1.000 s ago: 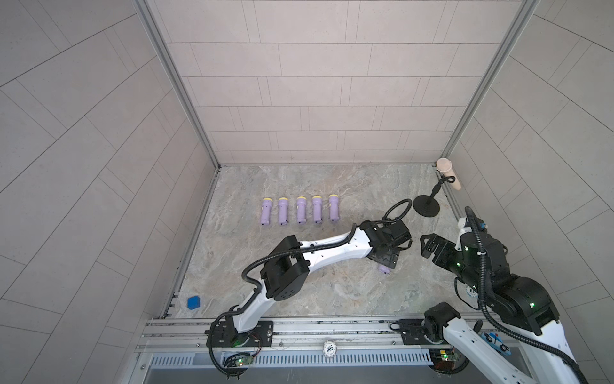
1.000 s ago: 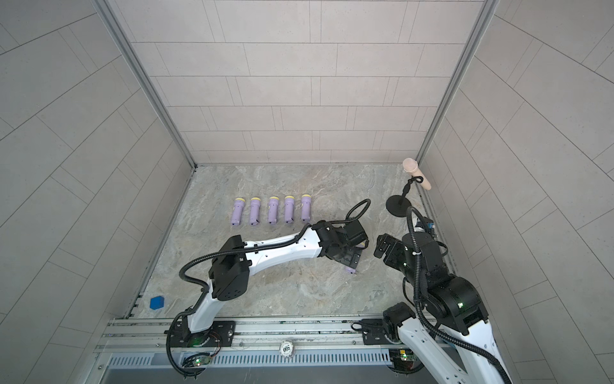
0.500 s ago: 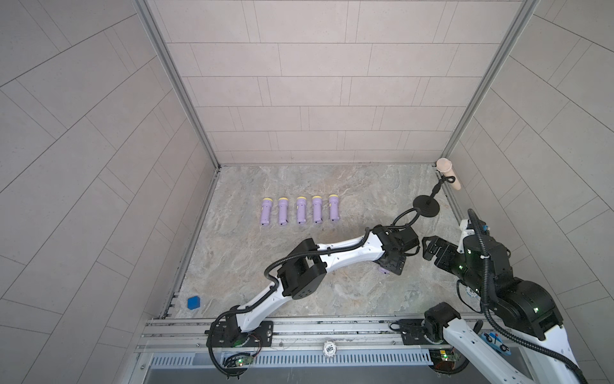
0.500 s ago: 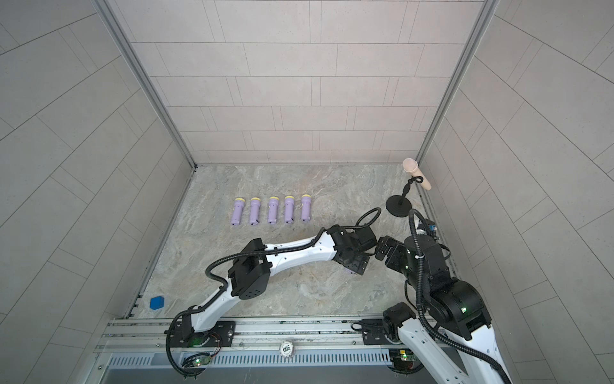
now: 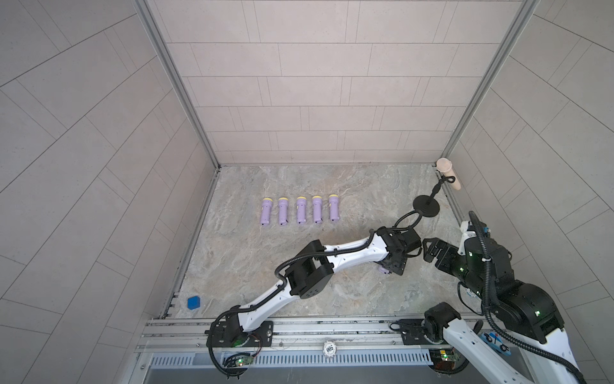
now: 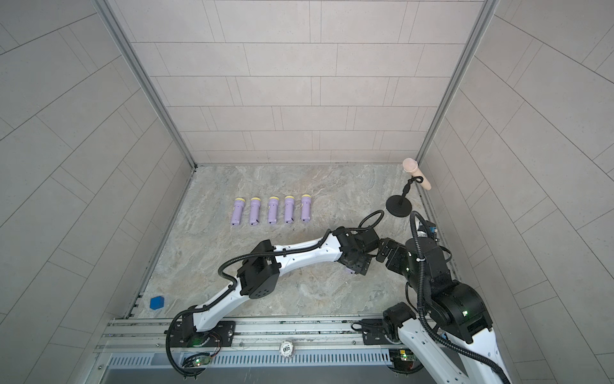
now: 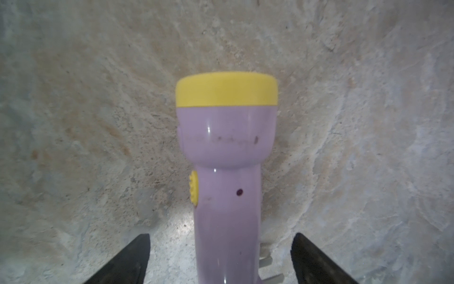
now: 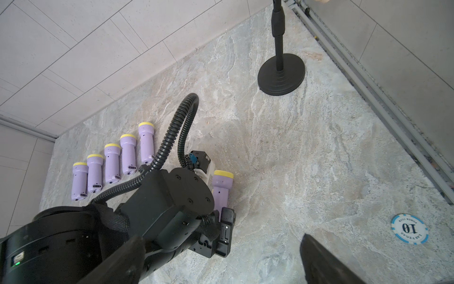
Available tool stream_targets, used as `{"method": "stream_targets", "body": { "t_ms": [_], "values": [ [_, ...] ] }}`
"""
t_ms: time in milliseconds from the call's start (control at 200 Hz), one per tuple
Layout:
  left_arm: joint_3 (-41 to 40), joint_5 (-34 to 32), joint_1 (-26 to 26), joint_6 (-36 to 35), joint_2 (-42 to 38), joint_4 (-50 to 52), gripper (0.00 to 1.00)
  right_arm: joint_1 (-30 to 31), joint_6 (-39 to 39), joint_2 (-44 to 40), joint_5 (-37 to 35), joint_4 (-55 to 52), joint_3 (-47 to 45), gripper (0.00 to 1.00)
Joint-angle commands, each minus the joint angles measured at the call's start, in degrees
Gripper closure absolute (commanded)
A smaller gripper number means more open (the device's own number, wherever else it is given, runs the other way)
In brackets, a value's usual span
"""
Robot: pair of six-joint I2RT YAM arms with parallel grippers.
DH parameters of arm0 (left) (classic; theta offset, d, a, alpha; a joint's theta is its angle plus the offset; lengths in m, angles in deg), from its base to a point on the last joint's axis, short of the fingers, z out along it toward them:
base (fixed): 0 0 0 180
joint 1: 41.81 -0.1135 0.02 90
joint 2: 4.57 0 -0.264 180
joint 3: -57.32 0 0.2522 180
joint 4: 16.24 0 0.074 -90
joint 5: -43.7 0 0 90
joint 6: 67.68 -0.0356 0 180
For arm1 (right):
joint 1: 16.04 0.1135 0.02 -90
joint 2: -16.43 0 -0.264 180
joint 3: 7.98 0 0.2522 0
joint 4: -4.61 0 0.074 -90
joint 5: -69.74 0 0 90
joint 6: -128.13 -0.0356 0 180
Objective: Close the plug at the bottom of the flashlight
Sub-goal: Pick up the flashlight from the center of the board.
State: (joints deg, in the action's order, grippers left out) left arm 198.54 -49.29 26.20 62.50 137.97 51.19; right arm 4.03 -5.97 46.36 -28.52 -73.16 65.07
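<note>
A purple flashlight (image 7: 227, 172) with a yellow head lies on the marble table, right of centre. In both top views only its tail end (image 5: 384, 270) (image 6: 348, 271) shows from under my left wrist. My left gripper (image 7: 221, 235) (image 5: 393, 264) is open and straddles the barrel near its tail, with a gap on each side. Grey plug prongs (image 7: 266, 261) stick out sideways from the barrel's lower part. My right gripper (image 8: 221, 238) (image 5: 428, 249) is open and empty. It hovers just right of the left wrist and looks at the flashlight (image 8: 221, 189).
Several more purple flashlights (image 5: 300, 211) lie in a row at the back left. A black stand (image 5: 426, 206) holding a beige object stands at the back right. A blue piece (image 5: 193, 302) lies front left, and a poker chip (image 8: 409, 229) lies near the right rail.
My left arm has stretched further to the right, bringing its gripper over the flashlight. The right gripper has shifted only slightly.
</note>
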Motion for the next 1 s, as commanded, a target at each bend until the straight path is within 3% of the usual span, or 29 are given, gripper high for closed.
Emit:
{"method": "stream_targets", "body": {
  "t_ms": [0, 996],
  "values": [
    [1.73, -0.64, 0.31, 1.01, 1.71, 1.16, 0.09, -0.21, 0.39, -0.76, -0.36, -0.81, -0.65, 0.00],
    [3.59, -2.03, 0.03, 0.86, 5.14, 2.40, 0.40, -0.21, 1.04, -1.04, 0.29, 0.73, -2.38, 0.00]
  ]
}}
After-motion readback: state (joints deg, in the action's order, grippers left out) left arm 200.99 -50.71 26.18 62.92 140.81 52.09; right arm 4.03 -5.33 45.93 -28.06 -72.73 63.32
